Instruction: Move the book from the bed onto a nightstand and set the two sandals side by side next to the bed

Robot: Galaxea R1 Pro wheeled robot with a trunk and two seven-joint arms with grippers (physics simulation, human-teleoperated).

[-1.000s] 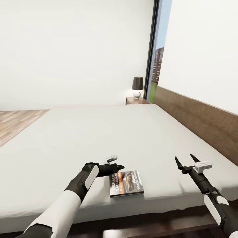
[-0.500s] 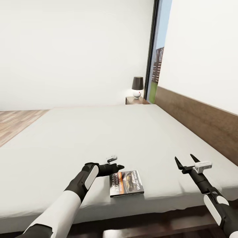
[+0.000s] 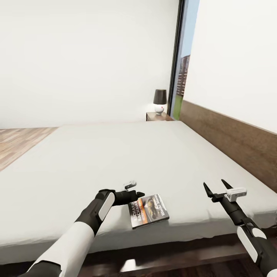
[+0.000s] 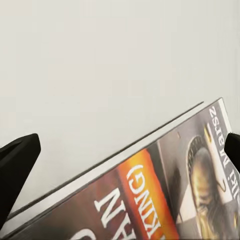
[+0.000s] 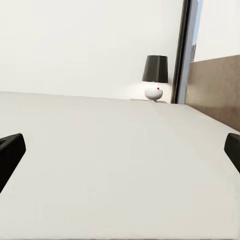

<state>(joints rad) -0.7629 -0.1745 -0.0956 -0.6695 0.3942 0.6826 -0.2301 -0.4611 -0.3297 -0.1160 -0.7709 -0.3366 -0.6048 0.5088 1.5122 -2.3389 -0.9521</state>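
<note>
Since half a second ago the book (image 3: 149, 211) has rotated and tilted at the near edge of the bed (image 3: 115, 154), left gripper (image 3: 139, 194) fingers spread astride its corner, right gripper (image 3: 215, 187) spread and idle: likely nudged, not yet grasped.

I get bright, even daylight from the window (image 3: 184, 61) far right, soft shadows on the bed (image 3: 115, 154), a sharp render with slightly stretched edges.

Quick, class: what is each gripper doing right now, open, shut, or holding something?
Left gripper: open, at the book, holding nothing.
Right gripper: open, empty.
</note>
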